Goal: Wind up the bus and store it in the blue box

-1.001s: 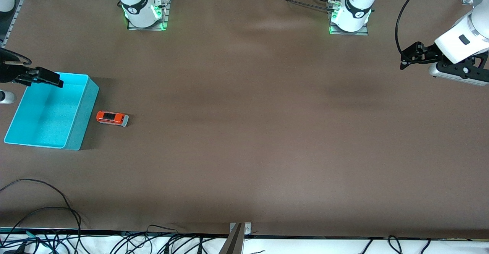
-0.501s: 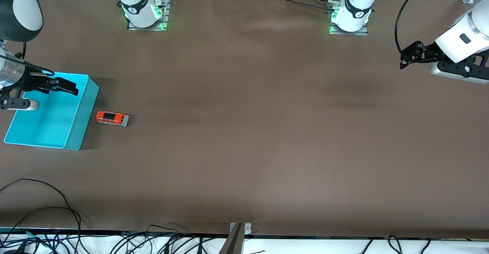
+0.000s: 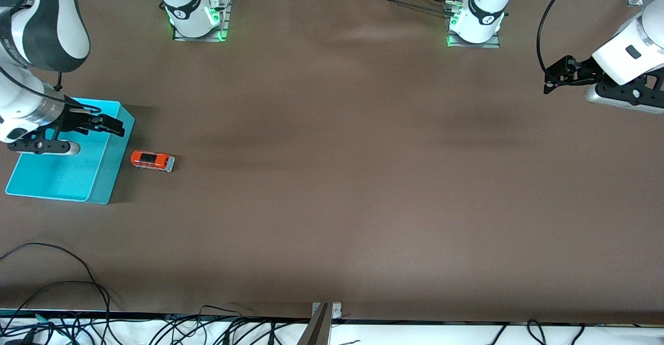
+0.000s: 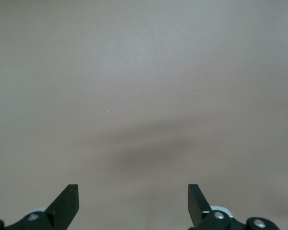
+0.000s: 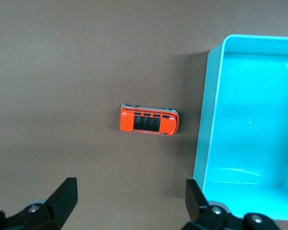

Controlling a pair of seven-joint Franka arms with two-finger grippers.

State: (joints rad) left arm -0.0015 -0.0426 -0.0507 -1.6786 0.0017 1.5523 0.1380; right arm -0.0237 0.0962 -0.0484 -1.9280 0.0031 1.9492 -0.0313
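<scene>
The small orange-red bus [image 3: 152, 160] stands on the brown table beside the blue box [image 3: 98, 171], at the right arm's end; both show in the right wrist view, the bus [image 5: 148, 120] and the box [image 5: 249, 124]. My right gripper [image 3: 111, 126] [image 5: 129, 201] is open and empty, up over the box's wall that faces the bus. My left gripper [image 3: 552, 81] [image 4: 133, 203] is open and empty, held over bare table at the left arm's end.
The two arm bases [image 3: 196, 15] [image 3: 474, 21] stand along the table's edge farthest from the front camera. Loose cables [image 3: 62, 303] lie past the near edge. The box is empty inside.
My right gripper has come down almost straight. The left arm and the bus have stayed still.
</scene>
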